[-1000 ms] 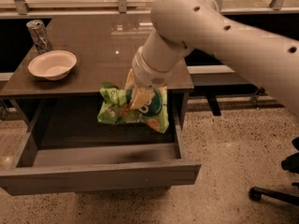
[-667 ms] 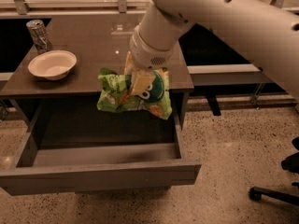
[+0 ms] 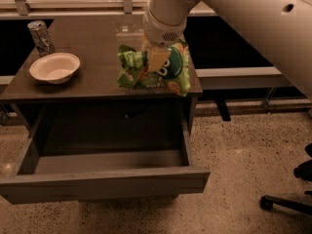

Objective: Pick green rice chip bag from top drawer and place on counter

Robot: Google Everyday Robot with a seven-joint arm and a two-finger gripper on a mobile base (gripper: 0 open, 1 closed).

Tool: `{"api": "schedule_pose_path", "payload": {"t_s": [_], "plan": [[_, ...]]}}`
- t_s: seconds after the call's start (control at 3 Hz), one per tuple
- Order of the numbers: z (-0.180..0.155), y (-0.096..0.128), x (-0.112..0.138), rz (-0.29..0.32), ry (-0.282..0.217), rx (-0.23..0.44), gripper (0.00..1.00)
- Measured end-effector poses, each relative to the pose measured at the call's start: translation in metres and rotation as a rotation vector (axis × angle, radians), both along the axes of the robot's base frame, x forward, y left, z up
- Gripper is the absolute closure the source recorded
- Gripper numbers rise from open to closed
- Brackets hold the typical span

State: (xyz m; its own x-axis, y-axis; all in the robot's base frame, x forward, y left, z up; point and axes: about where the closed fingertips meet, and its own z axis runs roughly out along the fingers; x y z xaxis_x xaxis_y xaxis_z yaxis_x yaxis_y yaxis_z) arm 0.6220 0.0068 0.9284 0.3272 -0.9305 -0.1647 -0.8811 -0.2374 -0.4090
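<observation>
Top drawer (image 3: 102, 182) stands open before the counter (image 3: 92, 43).
Bowl (image 3: 54, 67) at counter's left, can (image 3: 40, 35) behind it; claw (image 3: 156, 57) holds green rice chip bag (image 3: 131, 72) at counter's right front edge.

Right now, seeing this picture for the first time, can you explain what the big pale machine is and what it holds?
It is a robot arm, seen by one camera looking down from the front. Its end effector, a two-finger clamp, is shut on the green rice chip bag and holds it over the front right part of the counter. Below, the top drawer stands open. A white bowl and a metal can stand on the counter's left.
</observation>
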Motion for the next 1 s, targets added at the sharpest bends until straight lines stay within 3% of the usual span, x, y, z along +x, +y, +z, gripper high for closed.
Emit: {"api": "schedule_pose_path", "payload": {"t_s": [0.33,0.67,1.0], "plan": [[-0.003,0.002,0.029,-0.015,-0.073,-0.015,0.83],[-0.015,0.014,0.048,-0.010,-0.103,0.002,0.60],[-0.016,0.015,0.049,-0.009,-0.103,0.003,0.37]]}}
